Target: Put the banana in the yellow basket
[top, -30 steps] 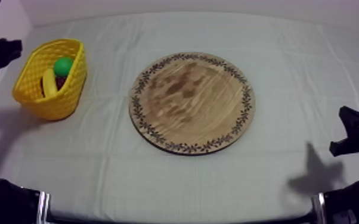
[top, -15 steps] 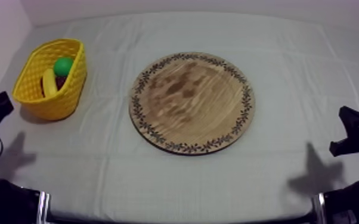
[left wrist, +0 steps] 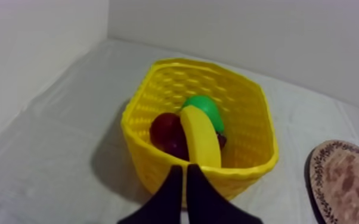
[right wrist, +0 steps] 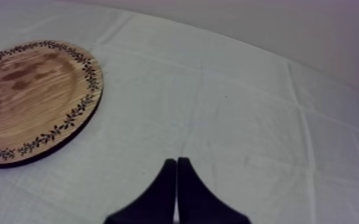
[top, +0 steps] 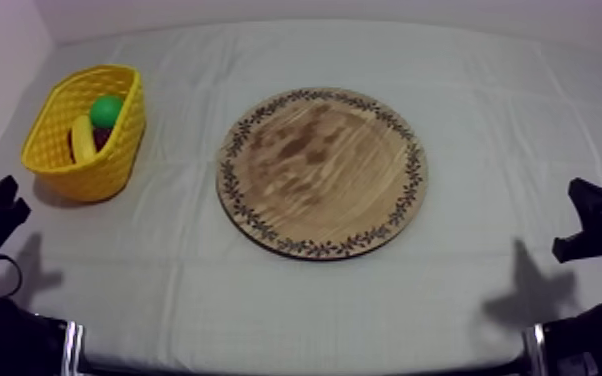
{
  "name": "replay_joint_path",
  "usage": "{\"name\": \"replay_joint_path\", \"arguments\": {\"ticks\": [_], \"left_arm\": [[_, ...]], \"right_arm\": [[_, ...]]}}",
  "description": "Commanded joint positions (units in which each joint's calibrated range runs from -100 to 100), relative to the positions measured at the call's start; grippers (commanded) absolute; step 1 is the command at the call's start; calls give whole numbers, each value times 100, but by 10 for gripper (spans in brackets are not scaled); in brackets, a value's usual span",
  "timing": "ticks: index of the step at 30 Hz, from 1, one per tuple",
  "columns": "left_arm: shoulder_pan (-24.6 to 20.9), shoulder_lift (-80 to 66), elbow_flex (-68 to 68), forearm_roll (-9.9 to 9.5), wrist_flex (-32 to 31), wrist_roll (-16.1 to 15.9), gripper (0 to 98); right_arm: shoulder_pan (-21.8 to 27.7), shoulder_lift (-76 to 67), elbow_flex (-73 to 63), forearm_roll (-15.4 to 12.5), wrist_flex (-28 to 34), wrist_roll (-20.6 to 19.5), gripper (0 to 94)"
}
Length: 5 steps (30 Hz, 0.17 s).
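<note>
Left gripper [left wrist: 183, 170]: both black fingers pressed together into a narrow wedge, nothing between them; raised well above the left edge of the worktop [top: 365, 310].
Yellow woven plastic basket [left wrist: 241, 101]: directly ahead of the left gripper, its near wall just past the tips in the left wrist view; the top view shows a clear stretch of cloth between them. Upright on the grey-white cloth.
Yellow toy banana [left wrist: 201, 137]: inside the basket, straight ahead of the left gripper beyond the near wall, lying lengthwise away from the tips and resting on the other fruit.
Round green toy fruit [left wrist: 204, 110]: in the basket, behind the banana's far end as seen from the left gripper.
Dark red toy fruit [left wrist: 165, 132]: in the basket, touching the banana on the left gripper's left; may be the bunch of grapes, too dim to say.
Right gripper [right wrist: 177, 161]: fingers closed on each other, holding nothing; above bare cloth at the right edge.
Round wooden board with patterned leaf rim [right wrist: 33, 95]: ahead and to the left of the right gripper, well apart; its surface is bare.
</note>
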Motion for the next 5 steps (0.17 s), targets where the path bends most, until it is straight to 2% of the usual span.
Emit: {"name": "replay_joint_path", "arguments": {"ticks": [1, 5], "left_arm": [[-11, -12, 35, 10, -160, 327, 1], [-30, -27, 69, 15, -253, 341, 1]], "right_arm": [[2, 0, 1, 1, -4, 0, 3], [2, 0, 1, 1, -4, 0, 3]]}}
